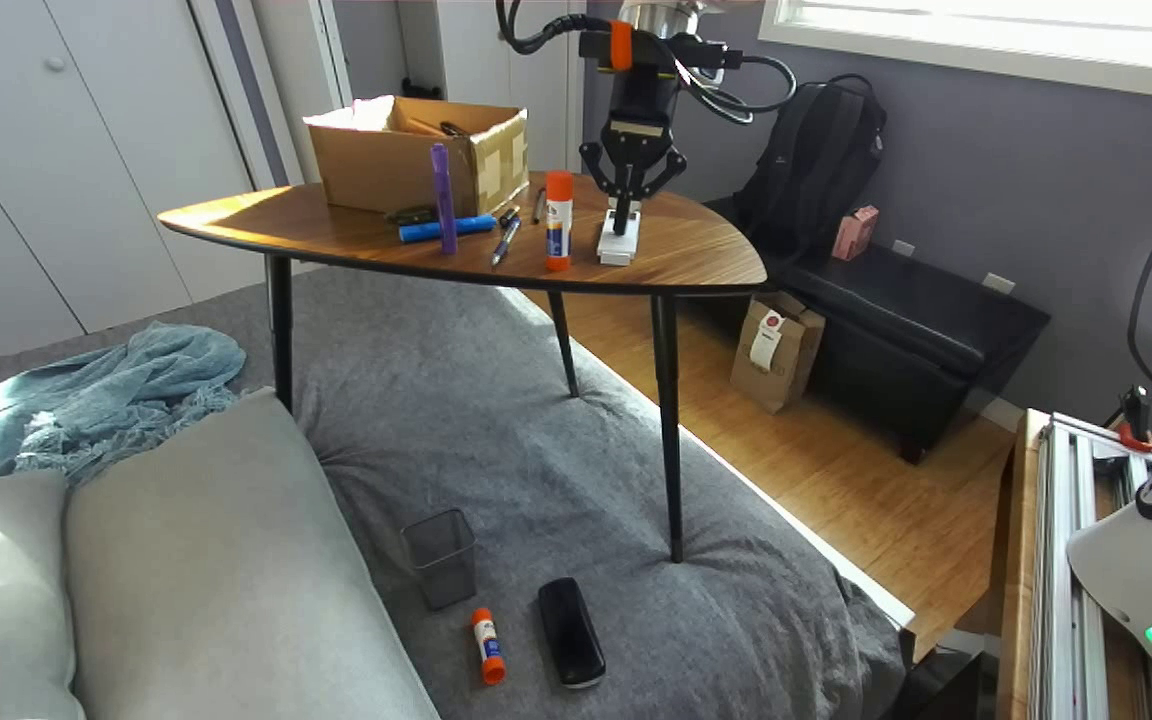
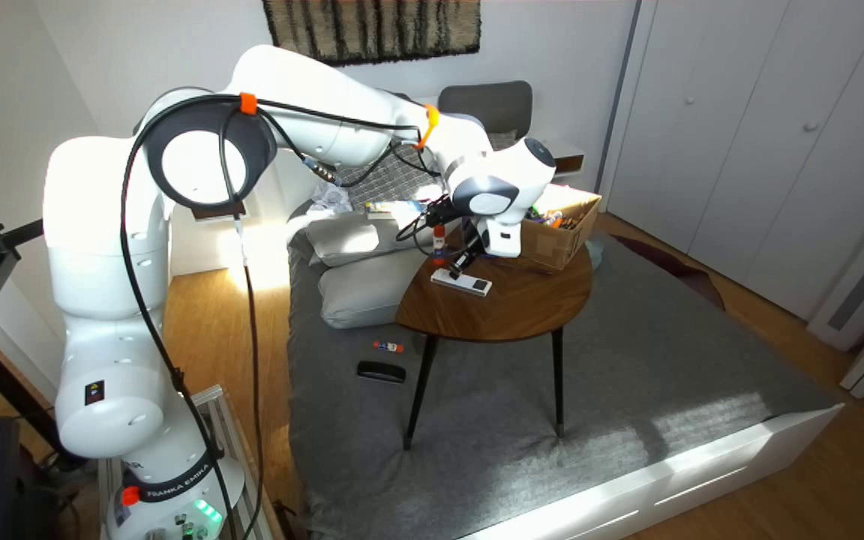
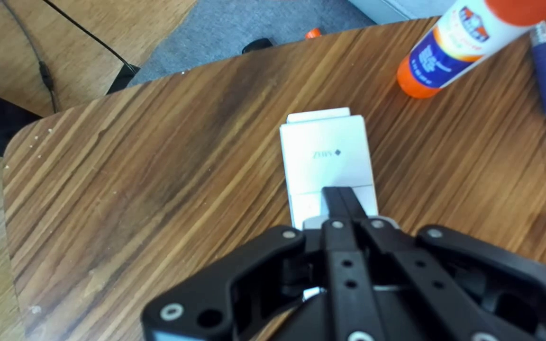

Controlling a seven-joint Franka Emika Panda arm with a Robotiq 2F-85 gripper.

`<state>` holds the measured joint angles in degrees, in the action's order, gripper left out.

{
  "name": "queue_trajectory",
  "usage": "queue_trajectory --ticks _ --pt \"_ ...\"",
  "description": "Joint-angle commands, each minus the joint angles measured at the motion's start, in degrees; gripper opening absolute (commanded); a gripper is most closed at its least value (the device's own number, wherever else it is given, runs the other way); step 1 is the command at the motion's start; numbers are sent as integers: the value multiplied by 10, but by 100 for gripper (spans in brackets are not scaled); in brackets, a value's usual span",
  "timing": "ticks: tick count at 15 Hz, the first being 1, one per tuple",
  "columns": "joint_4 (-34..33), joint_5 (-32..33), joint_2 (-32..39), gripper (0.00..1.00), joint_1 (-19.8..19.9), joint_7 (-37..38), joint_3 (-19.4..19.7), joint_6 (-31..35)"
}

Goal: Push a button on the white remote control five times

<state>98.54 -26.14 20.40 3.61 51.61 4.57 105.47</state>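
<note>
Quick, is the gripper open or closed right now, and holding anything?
Gripper: closed, jaws together with nothing between them, over the white remote control.

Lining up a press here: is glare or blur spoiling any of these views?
Somewhat: in the wrist view, the white remote control looks pale and washed out, its small lettering soft, though its visible edges are clear; in an exterior view, the window is blown out white; in an exterior view, sunlight glares on the floor.
</note>
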Motion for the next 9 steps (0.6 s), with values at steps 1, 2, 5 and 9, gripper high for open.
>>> queue_trajectory --ticks 1,2,5,9 --pt "-10 -6 6 0 -2 12 -2 -3" --pt "-9 -6 3 0 -1 11 -2 -4" --pt "1 -1 -16 0 -3 12 1 2" --pt "23 12 -57 0 -9 14 2 12"
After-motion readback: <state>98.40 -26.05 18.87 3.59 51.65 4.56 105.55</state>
